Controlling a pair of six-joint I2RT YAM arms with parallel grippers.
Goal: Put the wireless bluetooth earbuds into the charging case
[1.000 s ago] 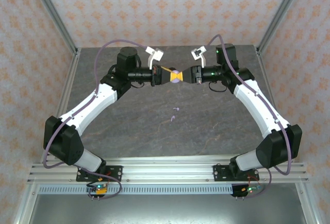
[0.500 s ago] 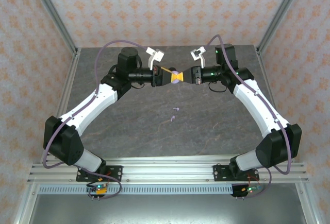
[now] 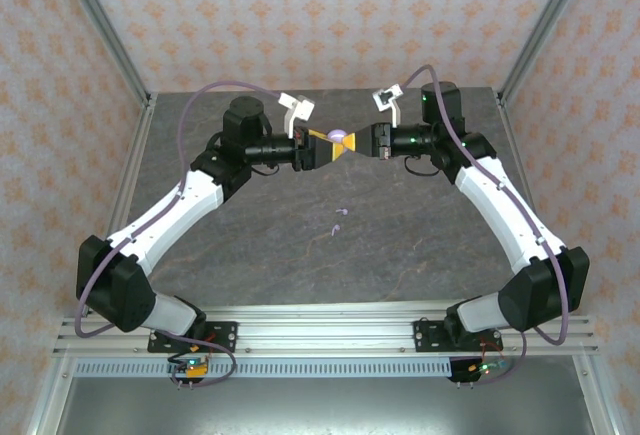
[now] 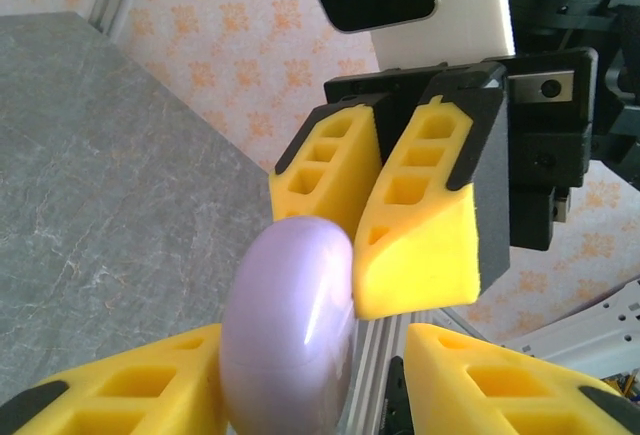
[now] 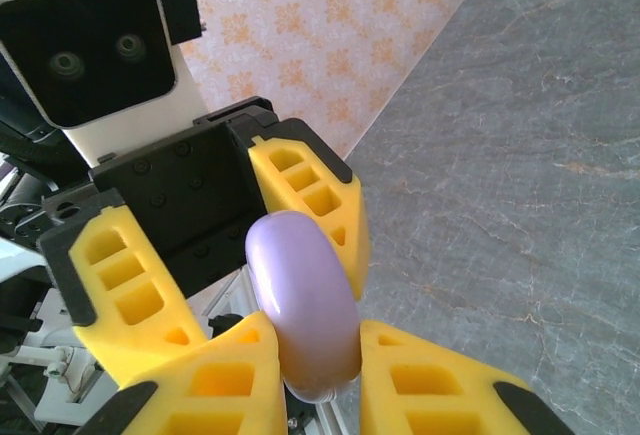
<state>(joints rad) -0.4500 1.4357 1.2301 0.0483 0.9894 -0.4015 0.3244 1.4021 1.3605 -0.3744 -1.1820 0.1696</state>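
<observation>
At the upper middle of the top view, the left hand reached in from the left. Its yellow fingers stood parted around the lilac case, gripping nothing. In the left wrist view a gap showed between the case and the finger at the lower right. The case itself was held off the tabletop, edge-on between the two hands. Below it, near the middle of the frame, two pale lilac earbuds lay loose on the grey surface, close together and well apart from the case. From the right, the right hand was pinched shut on the case's rim and, as we judged it, carried the whole weight.

We took the step to be passing the case over to the right hand. To do it well, the left hand would back straight out along its own line, fingers wide, so it did not nudge the case out of a narrow pinch. The right hand would keep its squeeze steady and avoid turning until the other was clear.

We could not make out the case's seam or hinge, nor whether it was open. Whether the lower left finger in the left wrist view touched the case was unclear. The earbuds were too small to read how their stems lay.
</observation>
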